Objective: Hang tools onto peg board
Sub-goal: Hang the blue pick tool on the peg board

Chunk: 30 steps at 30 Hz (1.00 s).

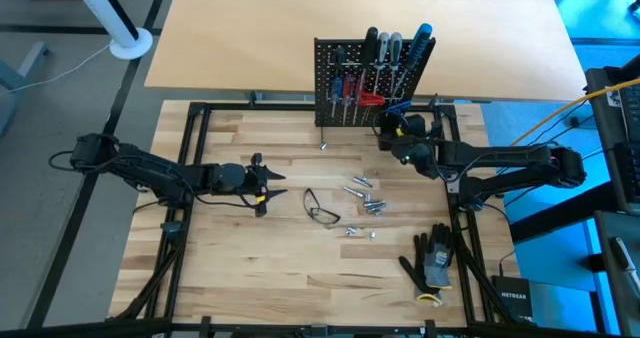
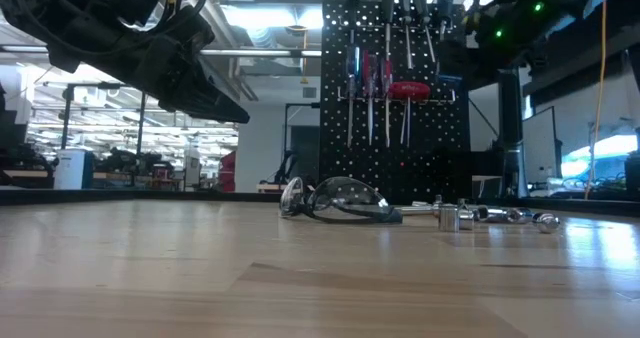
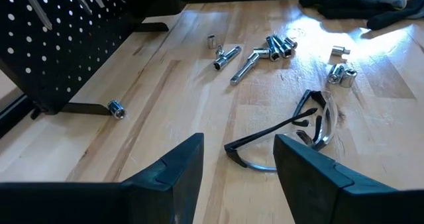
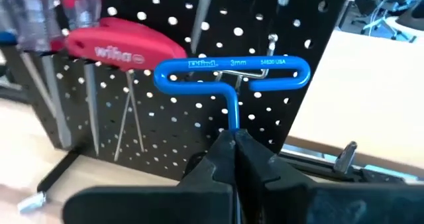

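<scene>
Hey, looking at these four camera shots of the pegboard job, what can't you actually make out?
- Whether the blue T-handle hex key already hangs on a peg: right wrist view, its own handle covers the spot.
- The key's shaft tip: hidden between the right end effector fingers.
- Peg board hooks: low view, too dark and small.
- Gloves: outside the low view; cut off by the edge in the left wrist view.

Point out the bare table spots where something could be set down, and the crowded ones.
Bare wood runs along the near edge, in front of the left gripper and left of the gloves. Another strip lies between the peg board and the safety glasses. It is crowded around the sockets. The right gripper works at the board's right end.
</scene>
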{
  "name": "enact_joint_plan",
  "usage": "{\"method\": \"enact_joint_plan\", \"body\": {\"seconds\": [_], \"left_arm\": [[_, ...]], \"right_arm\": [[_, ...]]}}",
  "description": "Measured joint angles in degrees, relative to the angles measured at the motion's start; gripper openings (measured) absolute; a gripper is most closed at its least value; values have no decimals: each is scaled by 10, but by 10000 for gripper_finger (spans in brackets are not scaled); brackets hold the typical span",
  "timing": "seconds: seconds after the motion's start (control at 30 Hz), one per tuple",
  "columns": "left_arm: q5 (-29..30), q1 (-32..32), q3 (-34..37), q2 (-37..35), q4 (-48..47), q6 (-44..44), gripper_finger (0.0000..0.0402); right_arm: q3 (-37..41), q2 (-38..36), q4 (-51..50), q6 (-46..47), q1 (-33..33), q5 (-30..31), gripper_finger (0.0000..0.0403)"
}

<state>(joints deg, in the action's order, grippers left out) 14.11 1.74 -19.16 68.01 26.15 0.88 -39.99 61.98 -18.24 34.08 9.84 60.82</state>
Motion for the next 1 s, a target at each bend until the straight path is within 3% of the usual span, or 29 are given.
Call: {"method": "enact_joint_plan", "body": {"seconds": [0.2,0.47,0.6,0.8,1.0], "left_arm": [[0,0,0,0,0,-2,172],[0,0,0,0,-2,-3,172],[0,0,0,0,-1,-4,172],[0,0,0,0,5,-3,172],[0,0,0,0,4,6,172]], "right_arm": [[37,-14,81,-24,18,-24,1],[41,-112,74,-54,30,-21,1],[40,-144,77,-59,40,-60,1],[40,-127,100,-59,75,-124,1],[40,-88,142,-61,104,-144,1]]}}
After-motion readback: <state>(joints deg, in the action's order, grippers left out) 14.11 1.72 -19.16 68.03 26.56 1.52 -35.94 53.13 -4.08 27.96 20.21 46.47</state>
